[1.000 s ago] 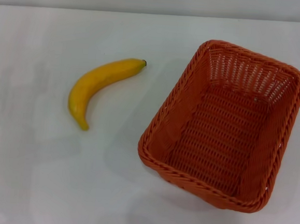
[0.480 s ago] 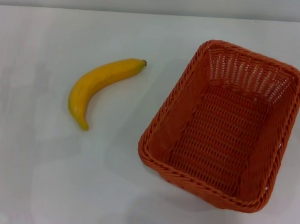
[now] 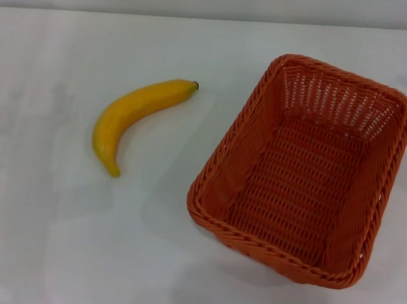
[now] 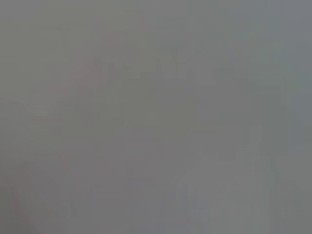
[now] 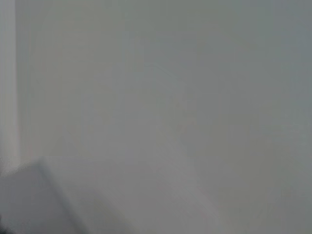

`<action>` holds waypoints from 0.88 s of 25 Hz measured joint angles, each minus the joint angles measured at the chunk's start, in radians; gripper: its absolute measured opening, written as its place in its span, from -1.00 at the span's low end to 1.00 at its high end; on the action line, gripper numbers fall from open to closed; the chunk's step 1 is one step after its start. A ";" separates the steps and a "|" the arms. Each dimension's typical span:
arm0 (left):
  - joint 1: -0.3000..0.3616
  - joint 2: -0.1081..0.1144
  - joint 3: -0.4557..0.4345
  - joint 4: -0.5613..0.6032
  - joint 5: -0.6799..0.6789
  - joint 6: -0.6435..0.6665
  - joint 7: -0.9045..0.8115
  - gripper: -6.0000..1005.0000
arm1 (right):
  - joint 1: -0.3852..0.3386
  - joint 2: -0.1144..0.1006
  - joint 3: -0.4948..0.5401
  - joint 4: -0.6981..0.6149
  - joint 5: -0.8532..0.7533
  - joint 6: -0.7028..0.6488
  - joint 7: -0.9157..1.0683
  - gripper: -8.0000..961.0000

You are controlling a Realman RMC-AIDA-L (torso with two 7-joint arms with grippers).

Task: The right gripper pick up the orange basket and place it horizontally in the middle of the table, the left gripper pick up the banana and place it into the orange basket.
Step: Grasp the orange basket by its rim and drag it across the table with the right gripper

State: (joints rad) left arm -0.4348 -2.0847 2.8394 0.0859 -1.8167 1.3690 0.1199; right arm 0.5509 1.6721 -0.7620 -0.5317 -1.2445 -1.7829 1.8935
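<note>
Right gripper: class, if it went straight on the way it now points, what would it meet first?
That cannot be told. Neither gripper shows in any view, and the right wrist view gives only featureless grey. On the table, the orange basket and banana lie apart, untouched.

Banana and basket, apart on the table

The banana [image 3: 132, 118] lies flat on the white table [image 3: 55, 239], on the left side: yellow, curved, its small dark tip pointing up toward the basket, its other end toward the near edge. The basket [image 3: 304, 167] sits upright on the right, open side up: orange, rectangular, woven, with a braided rim and sloping openwork sides. It stands skewed, its long sides running diagonally. Bare table separates the two.
</note>
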 joint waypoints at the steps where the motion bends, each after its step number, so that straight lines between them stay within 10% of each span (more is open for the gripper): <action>1: -0.001 0.000 0.000 0.000 0.005 -0.001 0.000 0.74 | 0.024 -0.005 0.000 -0.004 -0.043 -0.015 0.022 0.56; 22: -0.032 0.002 0.000 0.000 0.069 -0.040 0.000 0.74 | 0.393 -0.011 -0.141 -0.098 -0.677 -0.021 0.220 0.56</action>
State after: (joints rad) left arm -0.4672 -2.0831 2.8394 0.0859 -1.7472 1.3286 0.1196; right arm 0.9440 1.6615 -0.9033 -0.6294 -1.9215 -1.8036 2.1137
